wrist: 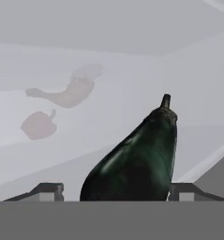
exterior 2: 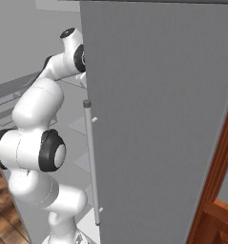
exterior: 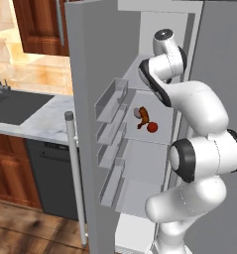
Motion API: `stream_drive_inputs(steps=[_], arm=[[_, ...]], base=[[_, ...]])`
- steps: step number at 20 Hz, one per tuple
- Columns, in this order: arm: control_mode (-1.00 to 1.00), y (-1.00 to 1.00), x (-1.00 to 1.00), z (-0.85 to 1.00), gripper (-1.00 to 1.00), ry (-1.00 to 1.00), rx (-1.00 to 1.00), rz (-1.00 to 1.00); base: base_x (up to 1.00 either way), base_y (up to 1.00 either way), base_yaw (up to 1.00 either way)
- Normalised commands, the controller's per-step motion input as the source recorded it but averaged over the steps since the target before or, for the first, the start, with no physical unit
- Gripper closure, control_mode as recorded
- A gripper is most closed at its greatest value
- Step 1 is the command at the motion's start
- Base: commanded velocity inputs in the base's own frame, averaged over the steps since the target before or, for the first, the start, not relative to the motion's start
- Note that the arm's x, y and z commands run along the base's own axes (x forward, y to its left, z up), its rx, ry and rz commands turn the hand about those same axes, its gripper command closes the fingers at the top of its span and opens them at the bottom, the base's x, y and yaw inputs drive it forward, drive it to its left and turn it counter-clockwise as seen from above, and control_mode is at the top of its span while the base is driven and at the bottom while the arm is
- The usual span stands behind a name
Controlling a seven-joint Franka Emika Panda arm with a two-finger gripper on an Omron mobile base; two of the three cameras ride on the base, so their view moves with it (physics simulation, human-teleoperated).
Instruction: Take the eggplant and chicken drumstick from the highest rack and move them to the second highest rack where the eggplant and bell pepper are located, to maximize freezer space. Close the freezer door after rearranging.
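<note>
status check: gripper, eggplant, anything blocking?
Gripper inside the freezer, jaws astride the eggplant, grip unconfirmed. Chicken drumstick and bell pepper lie on the rack below. Freezer door open; nothing blocking.

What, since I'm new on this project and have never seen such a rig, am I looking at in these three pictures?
The white jointed machine is a robot arm reaching into a freezer whose door stands open. Two pictures come from cameras on its base, behind it to the left and to the right. The third comes from a camera on its hand, looking along the tool. There a dark eggplant sits between the tool's two finger tips; whether they grip it I cannot tell. In the left base view, a chicken drumstick and a red bell pepper lie on a freezer shelf.
</note>
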Motion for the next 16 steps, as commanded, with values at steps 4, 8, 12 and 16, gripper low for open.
stream_drive_inputs(steps=[4,8,12,16], arm=[[-1.0,-0.21,0.04,-0.5,1.0,0.01,0.03,0.06],[-1.0,-0.11,0.0,-0.4,1.0,-0.07,0.0,0.11],[-1.0,0.11,-0.38,-0.21,1.0,-0.17,0.0,0.14],[-1.0,0.42,-0.52,-0.22,1.0,-0.06,0.0,0.06]], base=[[0.0,0.0,0.0],[0.0,0.0,0.0],[0.0,0.0,0.0],[0.0,0.0,0.0]])
